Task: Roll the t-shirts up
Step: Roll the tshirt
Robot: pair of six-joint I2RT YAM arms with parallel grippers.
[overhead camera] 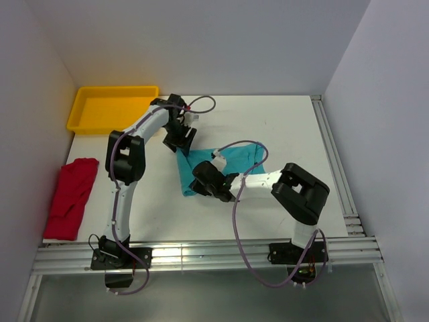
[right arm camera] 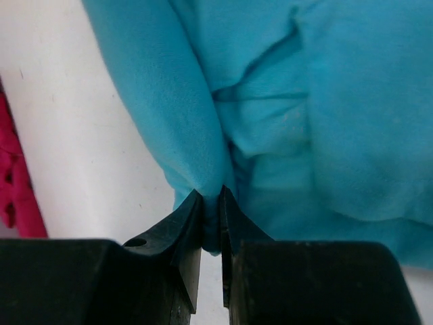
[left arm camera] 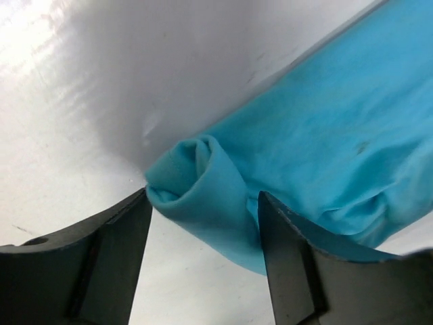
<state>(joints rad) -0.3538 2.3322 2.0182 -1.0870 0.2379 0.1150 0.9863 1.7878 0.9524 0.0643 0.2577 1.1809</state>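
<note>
Cloth so soft and light likely unrolls if loosed — the teal shirt [left arm camera: 325, 135] lies with its rolled end between the parted jaws of the left gripper [left arm camera: 203, 203], a fold clamped in the right gripper [right arm camera: 211, 203] — best taken by the roll's thick ends.

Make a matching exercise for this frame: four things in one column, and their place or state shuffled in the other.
Things:
1. teal t-shirt
2. red t-shirt
3. yellow tray
4. right gripper

Place or state:
A. at the far left corner of the table
B. closed on a fold of teal cloth
C. bunched up by the left edge
D. mid-table, with one end rolled up

Pairs: 1-D, 2-C, 3-A, 4-B.
</note>
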